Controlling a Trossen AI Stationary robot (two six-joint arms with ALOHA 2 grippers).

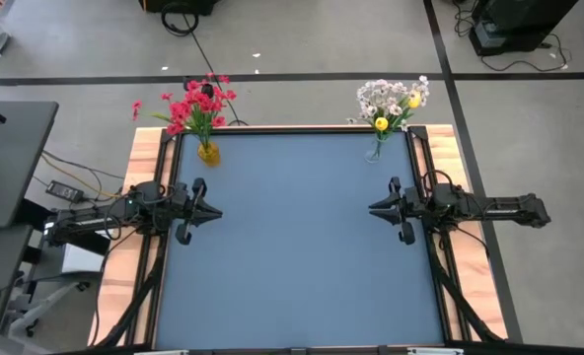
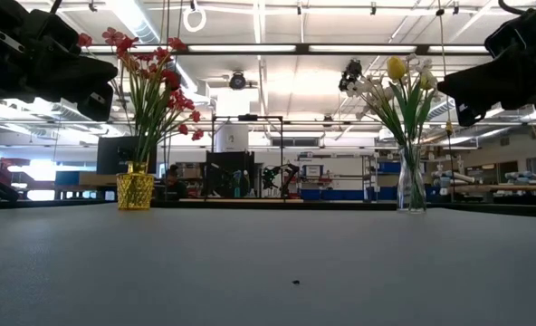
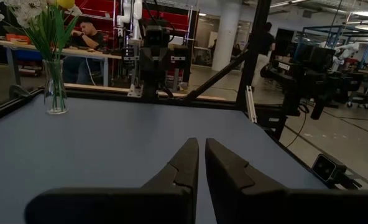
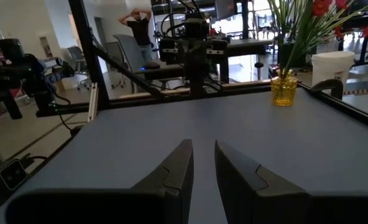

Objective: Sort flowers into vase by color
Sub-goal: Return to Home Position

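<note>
Red flowers [image 1: 198,104] [image 2: 146,68] stand upright with their stems in a gold vase [image 1: 208,153] [image 2: 135,190] [image 4: 284,90] at the table's far left corner. White and yellow flowers [image 1: 391,99] [image 2: 395,81] stand in a clear glass vase [image 1: 376,151] [image 2: 411,181] [image 3: 55,87] at the far right corner. No flower lies on the table. My left gripper [image 1: 216,210] [image 3: 202,144] hovers at the left edge, mid-depth, fingers shut and pointing right. My right gripper [image 1: 372,208] [image 4: 203,144] mirrors it at the right edge, partly open with a small gap, pointing left.
The blue-grey tabletop [image 1: 292,247] stretches between the two grippers, with a small dark speck [image 2: 296,282] near the front. Black frame rails and wooden side strips [image 1: 139,197] border it. People [image 3: 84,31] [image 4: 134,25] and workshop gear show in the room beyond.
</note>
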